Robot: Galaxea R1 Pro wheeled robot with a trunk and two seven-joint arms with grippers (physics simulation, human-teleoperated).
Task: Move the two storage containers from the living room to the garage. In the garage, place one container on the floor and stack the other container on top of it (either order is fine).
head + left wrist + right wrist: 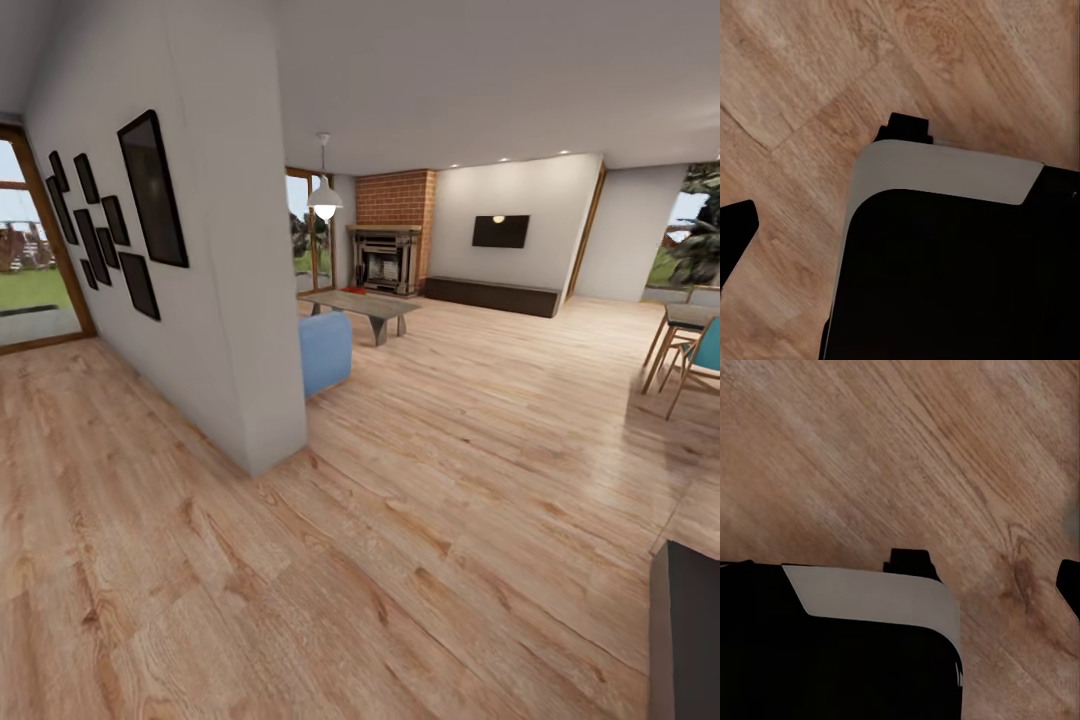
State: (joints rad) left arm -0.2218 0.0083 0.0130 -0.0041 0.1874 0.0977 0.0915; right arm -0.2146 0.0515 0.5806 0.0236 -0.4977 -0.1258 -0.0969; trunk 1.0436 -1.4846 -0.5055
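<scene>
A long room with a light wood plank floor (pixel 470 480) is seen from the head, and it can be taken for the living room. Far ahead, a red brick fireplace (pixel 396 235) is set against the back wall, with a long dark low cabinet (pixel 492 295) beside it and a flat black screen (pixel 500 231) hung above the cabinet. A grey low table (pixel 362 308) is placed in front of the fireplace, and the end of a light blue sofa (pixel 325 352) is seen poking out from behind a white wall corner (pixel 255 300). Black picture frames (pixel 115 215) are hung on that wall. Something small and red (pixel 353 291) is spotted on the floor by the foot of the fireplace, but it is too small for it to be told whether it is one of the orange-red bins. So the bins are judged to lie ahead, past the white corner, in the part of the room hidden behind it. That far part must be reached before either arm can be called nearer. In both wrist views, a black and grey part of the robot is shown above the plank floor (pixel 810 82). It cannot be told whether the grippers are spread or pressed together
</scene>
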